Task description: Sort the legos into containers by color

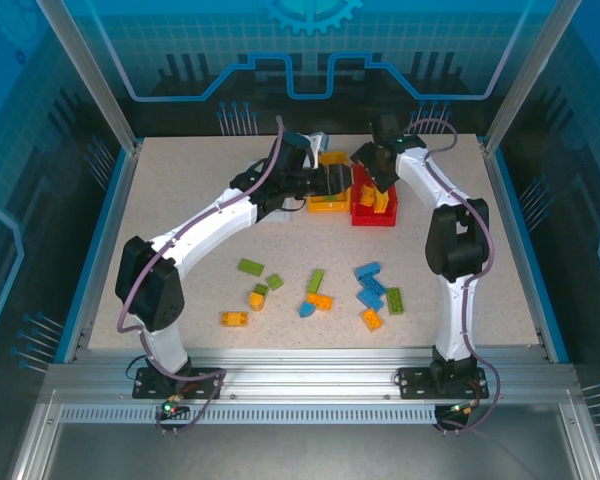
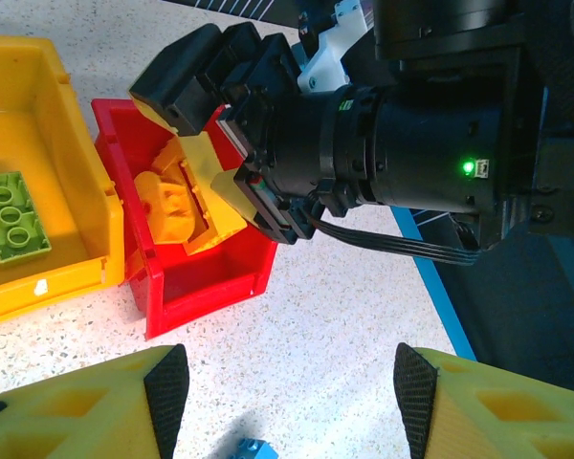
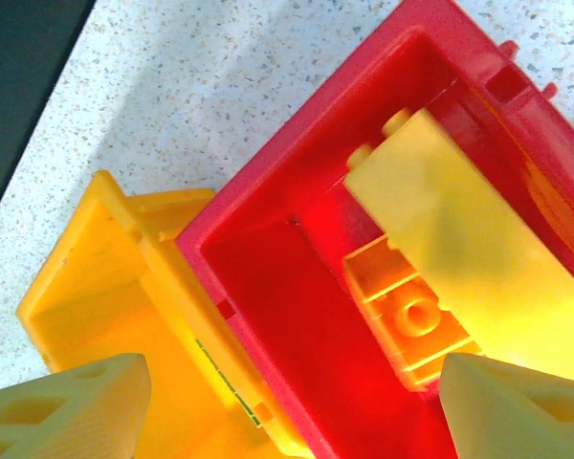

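- My right gripper [image 3: 292,387] hangs spread over the red bin [image 3: 268,182], pinching nothing.
- A yellow brick [image 3: 459,239] sits inside, seemingly atop an orange one [image 3: 411,320].
- My left gripper [image 2: 292,382] is spread and empty, near the yellow bin [image 2: 81,182] holding a green brick [image 2: 14,215].
- Other legos [image 1: 316,281] lie scattered on the table [image 1: 180,200].

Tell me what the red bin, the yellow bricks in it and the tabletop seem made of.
Red bin: likely moulded plastic, glossy; thin walls glow where light hits.
Yellow bricks: hard smooth plastic, with moulded studs.
Tabletop: matte, speckled white; possibly laminate or stone-effect sheet, look leaves it open.
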You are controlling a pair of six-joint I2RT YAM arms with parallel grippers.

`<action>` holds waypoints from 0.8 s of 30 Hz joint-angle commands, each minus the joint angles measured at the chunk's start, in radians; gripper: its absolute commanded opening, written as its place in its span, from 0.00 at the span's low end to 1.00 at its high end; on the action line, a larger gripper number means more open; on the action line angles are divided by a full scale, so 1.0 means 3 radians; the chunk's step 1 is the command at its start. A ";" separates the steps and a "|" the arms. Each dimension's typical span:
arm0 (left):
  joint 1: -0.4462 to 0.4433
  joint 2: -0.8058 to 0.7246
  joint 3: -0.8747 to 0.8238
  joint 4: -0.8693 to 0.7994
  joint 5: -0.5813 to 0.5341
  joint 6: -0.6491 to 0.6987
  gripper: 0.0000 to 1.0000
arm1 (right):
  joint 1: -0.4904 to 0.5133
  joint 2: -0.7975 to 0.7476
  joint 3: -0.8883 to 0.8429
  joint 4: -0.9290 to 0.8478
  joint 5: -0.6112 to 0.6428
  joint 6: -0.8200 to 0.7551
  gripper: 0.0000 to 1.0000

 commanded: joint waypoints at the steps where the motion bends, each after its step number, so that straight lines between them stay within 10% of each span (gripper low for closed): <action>1: 0.0030 -0.0129 -0.0086 0.0064 0.0078 0.0018 0.62 | 0.0025 -0.0169 0.0082 -0.0125 0.0030 0.0031 0.81; 24: -0.0001 -0.1434 -0.1542 -0.1131 -0.0382 -0.0171 0.58 | 0.0924 -0.3001 -0.2790 0.0603 -0.0077 -0.1901 0.69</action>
